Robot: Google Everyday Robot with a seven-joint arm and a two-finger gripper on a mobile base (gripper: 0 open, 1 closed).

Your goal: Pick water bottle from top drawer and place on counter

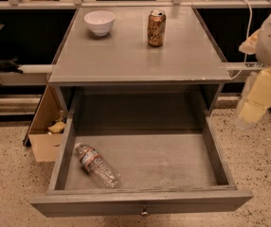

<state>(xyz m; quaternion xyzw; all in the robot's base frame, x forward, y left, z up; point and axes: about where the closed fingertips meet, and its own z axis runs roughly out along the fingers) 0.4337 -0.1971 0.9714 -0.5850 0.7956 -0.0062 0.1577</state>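
Note:
The water bottle (96,166), clear and crinkled with a white cap and a red-and-white label band, lies on its side in the front left corner of the open top drawer (140,200). The drawer is pulled fully out, with a small round knob on its front panel. The counter (140,56) is the grey tabletop above it. My gripper (254,109), with cream-coloured fingers under a white arm, hangs at the right edge of the view. It is beside the cabinet's right side, above the floor and far from the bottle. It holds nothing that I can see.
A white bowl (99,21) and a gold-brown drink can (156,28) stand at the back of the counter. An open cardboard box (45,136) sits on the floor left of the drawer. Dark shelving runs behind the cabinet.

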